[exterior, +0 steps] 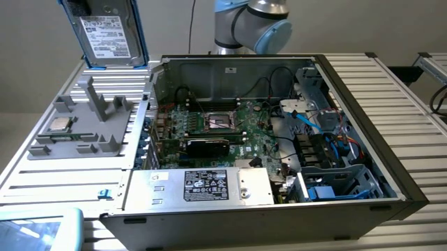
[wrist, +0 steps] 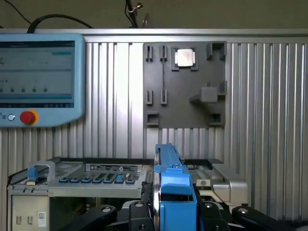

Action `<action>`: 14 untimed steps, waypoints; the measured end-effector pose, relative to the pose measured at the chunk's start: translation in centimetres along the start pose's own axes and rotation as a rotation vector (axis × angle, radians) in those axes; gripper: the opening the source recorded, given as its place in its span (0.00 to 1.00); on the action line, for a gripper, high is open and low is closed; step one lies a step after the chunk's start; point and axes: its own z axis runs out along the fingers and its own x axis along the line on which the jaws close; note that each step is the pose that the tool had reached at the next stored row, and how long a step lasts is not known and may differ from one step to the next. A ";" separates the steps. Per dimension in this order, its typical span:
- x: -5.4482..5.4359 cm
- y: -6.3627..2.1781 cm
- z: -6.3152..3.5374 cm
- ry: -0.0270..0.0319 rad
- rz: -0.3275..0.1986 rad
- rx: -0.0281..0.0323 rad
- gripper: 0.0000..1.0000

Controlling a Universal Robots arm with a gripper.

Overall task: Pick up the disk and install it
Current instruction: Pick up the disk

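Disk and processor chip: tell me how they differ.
The disk stands upright, clamped in the gripper; the processor chip lies flat on the grey holder. The disk is larger and rectangular, the chip small and square. The disk has a blue frame; the chip has none. Both are silver.

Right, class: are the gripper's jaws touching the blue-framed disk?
Touching. In the wrist view the gripper has its black jaws pressed against both sides of the disk.
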 end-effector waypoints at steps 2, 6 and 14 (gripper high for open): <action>0.4 -0.65 -0.06 0.0001 0.000 -0.0001 0.37; 1.2 -2.02 -0.15 0.0000 0.000 -0.0001 0.37; 2.7 -4.72 -0.31 -0.0008 0.000 -0.0002 0.37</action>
